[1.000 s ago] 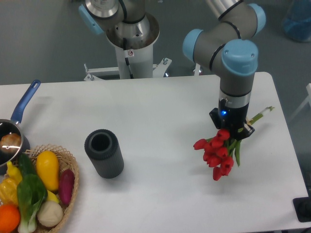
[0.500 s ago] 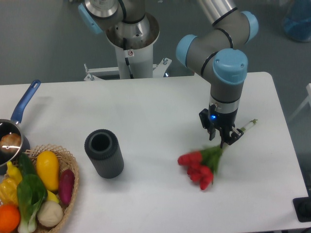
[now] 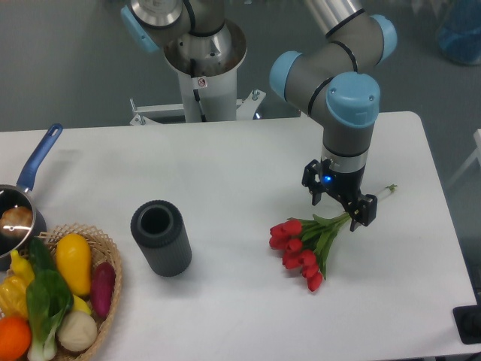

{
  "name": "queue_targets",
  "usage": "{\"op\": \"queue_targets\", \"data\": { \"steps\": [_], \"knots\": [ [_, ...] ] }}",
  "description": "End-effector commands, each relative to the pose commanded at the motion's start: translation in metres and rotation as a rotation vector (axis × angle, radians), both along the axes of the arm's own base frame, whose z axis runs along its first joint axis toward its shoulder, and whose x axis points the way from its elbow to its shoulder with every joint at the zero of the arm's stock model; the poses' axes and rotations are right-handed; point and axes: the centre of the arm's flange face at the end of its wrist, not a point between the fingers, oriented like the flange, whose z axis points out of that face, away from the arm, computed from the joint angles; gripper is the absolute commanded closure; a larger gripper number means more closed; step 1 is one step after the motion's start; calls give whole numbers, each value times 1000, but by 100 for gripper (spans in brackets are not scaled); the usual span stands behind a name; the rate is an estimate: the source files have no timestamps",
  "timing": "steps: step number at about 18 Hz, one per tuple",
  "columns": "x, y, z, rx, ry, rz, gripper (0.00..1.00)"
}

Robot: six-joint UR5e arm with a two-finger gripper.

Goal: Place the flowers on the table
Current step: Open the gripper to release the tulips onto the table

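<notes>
flowers (image 3: 304, 244) are now lying on the counter (image 3: 225, 165), pincer (image 3: 340, 204) spread apart over stems running up-right.

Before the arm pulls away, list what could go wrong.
1. The open gripper straddles the stems of the flowers; lifting at an angle could snag and drag them.
2. The stem tips point toward the right edge of the table, so a drag that way might push them off.
</notes>
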Motion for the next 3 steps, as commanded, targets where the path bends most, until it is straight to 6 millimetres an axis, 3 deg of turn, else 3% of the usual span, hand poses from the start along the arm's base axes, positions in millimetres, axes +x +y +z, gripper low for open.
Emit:
{"op": "queue_targets", "data": {
  "steps": [3],
  "knots": [
    [-2,-2,2,0,3,5,0]
  ]
}}
